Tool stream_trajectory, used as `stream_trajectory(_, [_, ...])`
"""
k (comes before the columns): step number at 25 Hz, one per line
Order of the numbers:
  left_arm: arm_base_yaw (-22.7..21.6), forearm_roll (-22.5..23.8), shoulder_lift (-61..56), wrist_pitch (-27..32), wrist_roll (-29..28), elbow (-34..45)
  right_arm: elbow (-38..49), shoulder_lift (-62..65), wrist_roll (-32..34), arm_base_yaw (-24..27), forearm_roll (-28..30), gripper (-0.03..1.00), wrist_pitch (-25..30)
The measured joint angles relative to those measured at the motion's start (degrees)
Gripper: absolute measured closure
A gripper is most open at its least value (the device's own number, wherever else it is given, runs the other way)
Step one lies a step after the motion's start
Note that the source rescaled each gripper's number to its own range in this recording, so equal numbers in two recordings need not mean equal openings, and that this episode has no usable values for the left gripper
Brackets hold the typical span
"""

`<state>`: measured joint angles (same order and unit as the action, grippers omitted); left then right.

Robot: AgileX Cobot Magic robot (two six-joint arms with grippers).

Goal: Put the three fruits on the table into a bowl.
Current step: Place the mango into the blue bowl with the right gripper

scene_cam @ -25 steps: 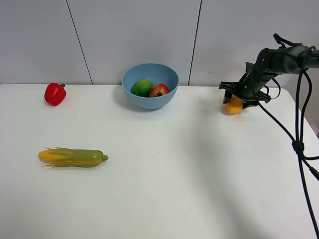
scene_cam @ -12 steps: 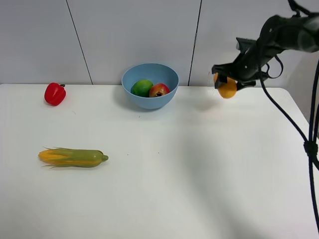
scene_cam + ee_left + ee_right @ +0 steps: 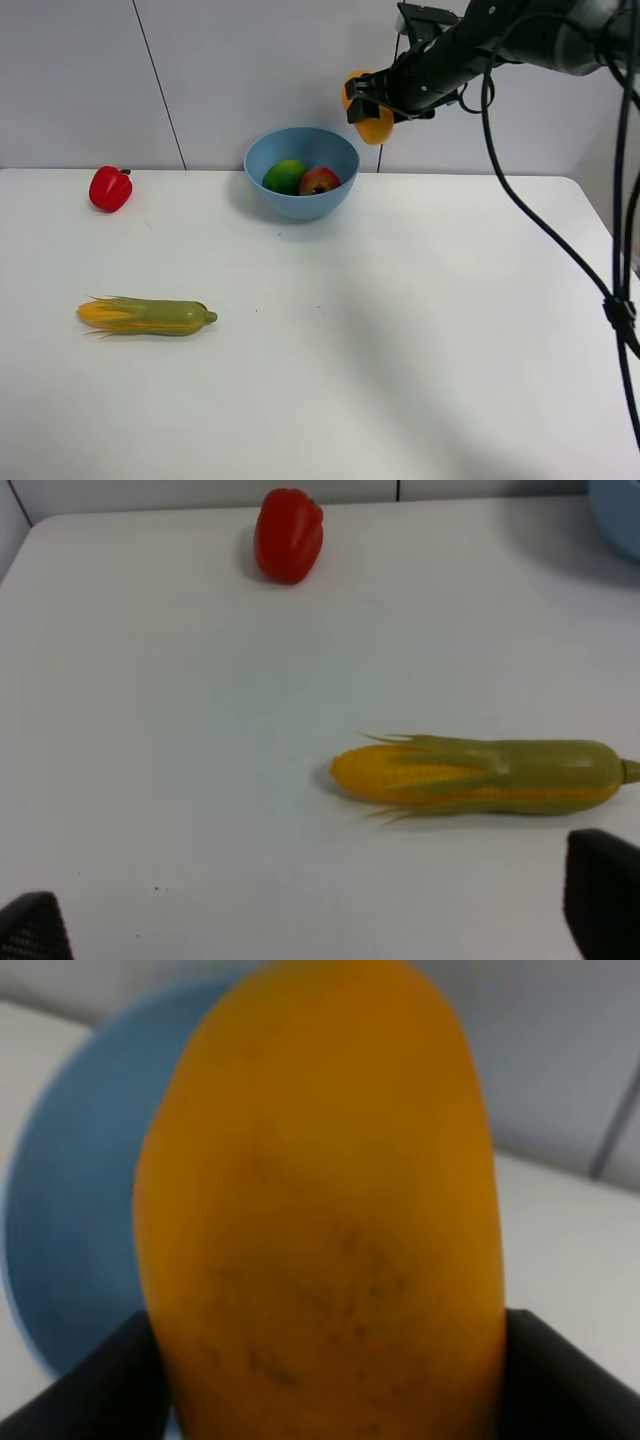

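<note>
— Exterior high view first: where does the mango (image 3: 374, 122) sit?

— It hangs in the air, clamped in the right gripper (image 3: 368, 104), just right of and above the light blue bowl (image 3: 301, 172), in front of the grey wall. The right arm (image 3: 470, 45) reaches in from the upper right.

— And the right wrist view?

— The mango (image 3: 325, 1210) fills nearly the whole picture, with a dark finger (image 3: 90, 1385) pressed to each side of it. Behind it lies the bowl (image 3: 70, 1210), and beyond that the white table (image 3: 570, 1250).

— What is already in the bowl?

— A green lime-like fruit (image 3: 285, 176) on the left and a red pomegranate (image 3: 319, 181) on the right, side by side and close together.

— The rest of the table (image 3: 400, 350)?

— A small red bell pepper (image 3: 110, 188) stands at the far left, well apart from the bowl. A corn cob (image 3: 146, 316) lies on its side nearer the front left.

— And the left gripper (image 3: 320, 925)?

— Only the left wrist view shows it: two dark fingertips (image 3: 603, 900) at the lower corners, spread wide with nothing between them, above bare table (image 3: 180, 760). The corn cob (image 3: 480, 777) lies just beyond them, the pepper (image 3: 288, 534) farther off, and an edge of the bowl (image 3: 618, 510) at the corner.
</note>
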<state>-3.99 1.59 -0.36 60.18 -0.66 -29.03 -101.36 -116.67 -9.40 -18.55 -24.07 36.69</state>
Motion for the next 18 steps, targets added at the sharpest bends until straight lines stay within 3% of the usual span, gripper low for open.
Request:
stream_trajectory(8, [0.0,0.0,0.0,0.0,0.0,0.0,-18.7,-16.7,2.2,-4.2,1.4,0.95,2.7])
stream_trajectory(18, [0.0,0.0,0.0,0.0,0.0,0.0,-22.8,-22.7,3.1,-5.7,3.8,0.95,3.6])
